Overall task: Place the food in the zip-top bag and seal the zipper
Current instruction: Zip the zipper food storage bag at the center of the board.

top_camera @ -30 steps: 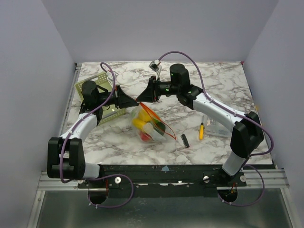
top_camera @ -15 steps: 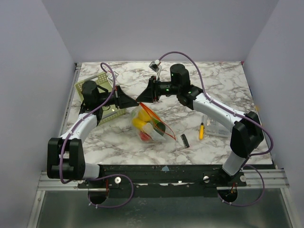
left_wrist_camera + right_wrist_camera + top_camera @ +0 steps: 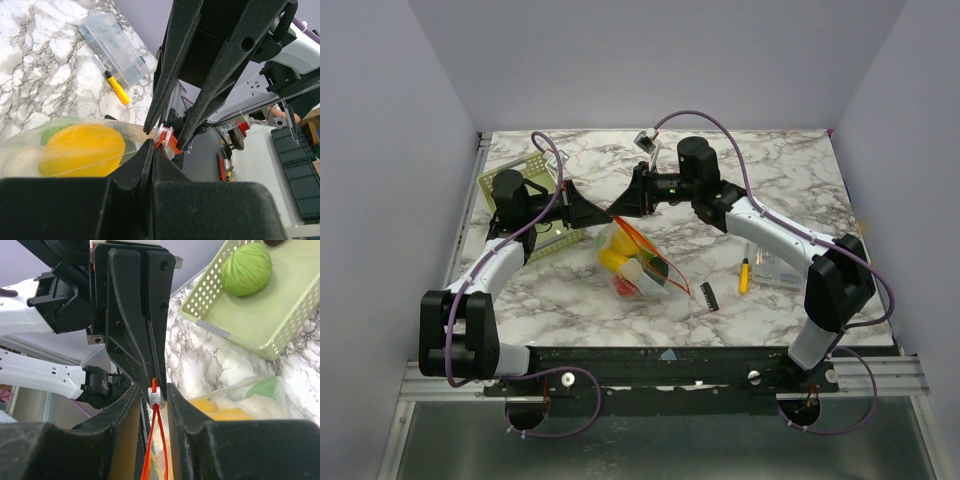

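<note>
Top external view: a white marble-patterned table (image 3: 790,170) with grey veins, boxed in by plain pale lilac walls (image 3: 650,60) at the back and both sides. The left gripper (image 3: 604,214) and right gripper (image 3: 620,211) meet tip to tip over the table's middle. The left wrist view shows the left fingers (image 3: 135,165) pressed together on the bag (image 3: 638,265) edge. The right fingers (image 3: 182,405) stand open around the white slider (image 3: 156,396) at the end of the red-orange zipper (image 3: 652,252). The bag sags from the left gripper toward the bases, holding the food (image 3: 616,258): yellow, red, whitish and green pieces. Just behind the left gripper sits a basket (image 3: 535,168) with a green ball (image 3: 246,269) in it. Well to the right gripper's right, nearer the bases, a screwdriver (image 3: 743,275) lies beside a clear box (image 3: 775,270)
</note>
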Robot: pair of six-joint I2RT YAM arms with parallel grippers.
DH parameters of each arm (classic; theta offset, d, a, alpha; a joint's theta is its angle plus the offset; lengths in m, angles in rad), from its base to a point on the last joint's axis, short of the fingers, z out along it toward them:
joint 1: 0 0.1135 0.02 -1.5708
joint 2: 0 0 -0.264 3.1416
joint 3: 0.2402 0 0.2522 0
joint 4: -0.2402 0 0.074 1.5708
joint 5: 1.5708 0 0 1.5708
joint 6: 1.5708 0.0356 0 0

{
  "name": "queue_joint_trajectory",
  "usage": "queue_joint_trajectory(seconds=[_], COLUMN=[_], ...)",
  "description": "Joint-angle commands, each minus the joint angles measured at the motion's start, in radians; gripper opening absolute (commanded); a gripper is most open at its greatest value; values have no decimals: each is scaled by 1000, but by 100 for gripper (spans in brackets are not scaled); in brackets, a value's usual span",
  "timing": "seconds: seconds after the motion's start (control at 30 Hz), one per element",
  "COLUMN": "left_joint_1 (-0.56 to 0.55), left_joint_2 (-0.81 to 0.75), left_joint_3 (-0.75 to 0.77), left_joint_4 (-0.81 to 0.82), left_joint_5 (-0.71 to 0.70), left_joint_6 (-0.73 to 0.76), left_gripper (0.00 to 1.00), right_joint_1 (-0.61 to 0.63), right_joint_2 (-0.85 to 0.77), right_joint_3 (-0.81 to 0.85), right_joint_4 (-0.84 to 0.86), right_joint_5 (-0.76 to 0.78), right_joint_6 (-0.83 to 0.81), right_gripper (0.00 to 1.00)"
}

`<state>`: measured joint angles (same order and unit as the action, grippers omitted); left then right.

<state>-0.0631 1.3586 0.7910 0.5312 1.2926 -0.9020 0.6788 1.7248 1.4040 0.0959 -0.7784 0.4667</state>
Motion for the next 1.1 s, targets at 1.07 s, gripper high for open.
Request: queue_joint_trajectory(seconds=[1.07], left_joint_1=[40], left_joint_2=[-93], left_joint_3=[-1], left_joint_4=[-120], left_joint_5=[-136], left_joint_6=[77], left_gripper=[0], right_joint_1=[0], right_joint_2=[-81], right_joint_3=[-141], right_joint_4=[-32], right_joint_5=[41], right_joint_6=[-53], right_gripper=[1])
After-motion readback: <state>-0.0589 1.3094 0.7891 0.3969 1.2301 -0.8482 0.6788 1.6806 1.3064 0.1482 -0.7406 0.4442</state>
